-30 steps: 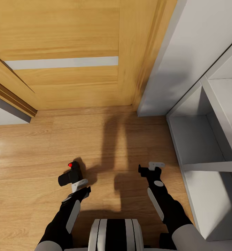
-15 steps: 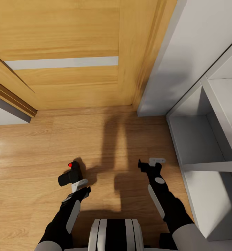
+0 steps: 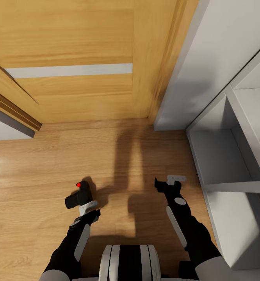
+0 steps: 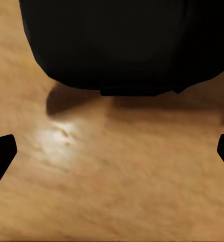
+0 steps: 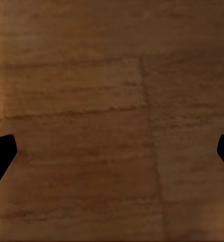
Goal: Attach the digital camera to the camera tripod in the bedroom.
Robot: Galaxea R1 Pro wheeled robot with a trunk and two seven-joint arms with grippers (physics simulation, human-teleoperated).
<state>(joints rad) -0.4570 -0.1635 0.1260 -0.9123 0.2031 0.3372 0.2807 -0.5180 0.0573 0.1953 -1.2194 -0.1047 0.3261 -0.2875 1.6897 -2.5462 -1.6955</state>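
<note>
The digital camera (image 3: 80,194), small and black with a red dot on top, sits on the wood floor just ahead of my left gripper (image 3: 86,205), which is open. In the left wrist view the camera's dark body (image 4: 127,45) looms close and casts a shadow on the floor, while the gripper (image 4: 112,161) shows just its fingertips (image 4: 1,156) at the frame edges. My right gripper (image 3: 168,182) hangs open and empty over the floor, its fingertips (image 5: 0,156) wide apart around bare planks. The camera tripod is out of view.
A closed wooden door (image 3: 75,58) stands straight ahead, very near. A pale grey open shelf unit (image 3: 223,164) runs along the right side, close to my right arm. A grey wall panel (image 3: 5,128) sits at the left. Light wood floor (image 3: 36,164) lies between.
My right gripper has crept slightly forward. The left gripper and the camera have stayed put, and the view has not shifted.
</note>
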